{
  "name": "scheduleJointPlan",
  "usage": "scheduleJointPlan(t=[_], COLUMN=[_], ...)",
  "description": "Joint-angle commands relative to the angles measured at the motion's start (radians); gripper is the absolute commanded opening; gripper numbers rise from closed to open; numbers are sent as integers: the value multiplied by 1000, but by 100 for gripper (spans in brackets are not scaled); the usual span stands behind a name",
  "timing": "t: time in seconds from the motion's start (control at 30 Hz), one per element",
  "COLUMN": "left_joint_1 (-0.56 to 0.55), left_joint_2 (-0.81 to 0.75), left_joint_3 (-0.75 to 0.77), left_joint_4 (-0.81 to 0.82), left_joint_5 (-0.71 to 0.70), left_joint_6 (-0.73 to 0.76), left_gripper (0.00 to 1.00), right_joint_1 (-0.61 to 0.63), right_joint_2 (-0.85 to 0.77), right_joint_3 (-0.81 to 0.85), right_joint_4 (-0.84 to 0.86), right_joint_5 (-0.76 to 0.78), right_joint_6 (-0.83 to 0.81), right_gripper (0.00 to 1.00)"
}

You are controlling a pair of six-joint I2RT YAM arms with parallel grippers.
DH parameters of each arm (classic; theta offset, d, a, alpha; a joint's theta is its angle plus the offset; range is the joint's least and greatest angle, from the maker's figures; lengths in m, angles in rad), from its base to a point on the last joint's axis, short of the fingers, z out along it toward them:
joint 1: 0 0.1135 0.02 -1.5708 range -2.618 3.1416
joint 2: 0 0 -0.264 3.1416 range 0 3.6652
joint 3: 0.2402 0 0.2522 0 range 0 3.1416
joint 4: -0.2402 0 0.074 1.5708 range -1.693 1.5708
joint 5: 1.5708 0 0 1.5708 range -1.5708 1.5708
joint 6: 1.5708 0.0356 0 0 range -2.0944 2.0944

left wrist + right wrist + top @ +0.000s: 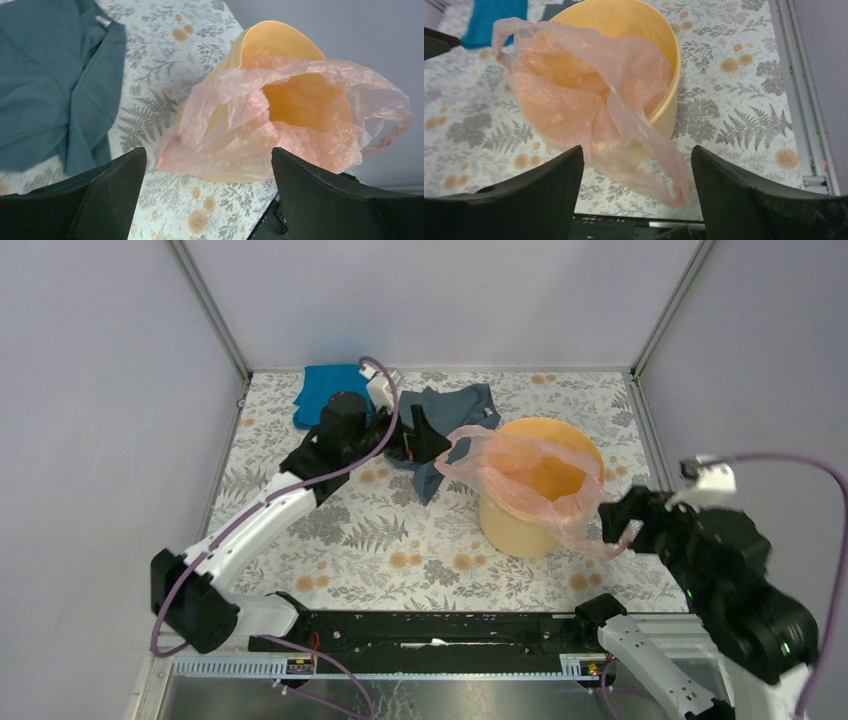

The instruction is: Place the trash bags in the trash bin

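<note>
The trash bin (520, 530) is a round yellow-orange bucket standing upright on the floral table. The trash bag (520, 475), thin pale-pink film, lies in its mouth and spills over the near rim. One handle loop sticks out to the left, and another hangs down the right side. My left gripper (432, 443) hovers just left of the bin, open, with nothing between its jaws. The left wrist view shows the bag (280, 125), the bin (270, 42) and the left gripper (208, 155). My right gripper (615, 525) is mostly open and closing, with the hanging loop (659, 165) between its jaws. In the right wrist view the bin (624, 17) lies ahead of the right gripper (637, 150).
A grey-blue garment (450, 415) lies behind the left gripper, and also appears in the left wrist view (50, 85). A bright blue folded cloth (325, 390) sits at the back left. Grey walls enclose the table. A black rail (430, 630) runs along the near edge.
</note>
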Motion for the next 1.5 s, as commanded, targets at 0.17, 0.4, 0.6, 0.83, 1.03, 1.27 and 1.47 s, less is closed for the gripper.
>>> scheduleJointPlan(t=[0.17,0.4,0.6,0.83,1.03,1.27,1.47], left_joint_1=[-34,-37,-49,-54,-56,-58,-58], left_joint_2=[204,299,368,426,477,598,717], left_joint_3=[182,268,305,347,391,497,615], left_joint_4=[123,137,208,223,287,289,213], left_joint_5=[183,140,181,149,144,107,63], left_joint_6=[162,186,142,117,57,-26,-126], left_gripper=[99,92,75,40,16,0,0], right_joint_1=[0,0,-1,0,-1,-1,-7], right_joint_2=[289,331,349,372,395,466,509], right_joint_3=[-1,-42,-60,-103,-140,-145,-168], right_joint_4=[201,289,315,348,408,453,508], right_joint_5=[-61,-17,64,134,230,364,420], right_joint_6=[-265,-258,-226,-191,-179,-191,-192], right_gripper=[66,56,35,0,0,0,0])
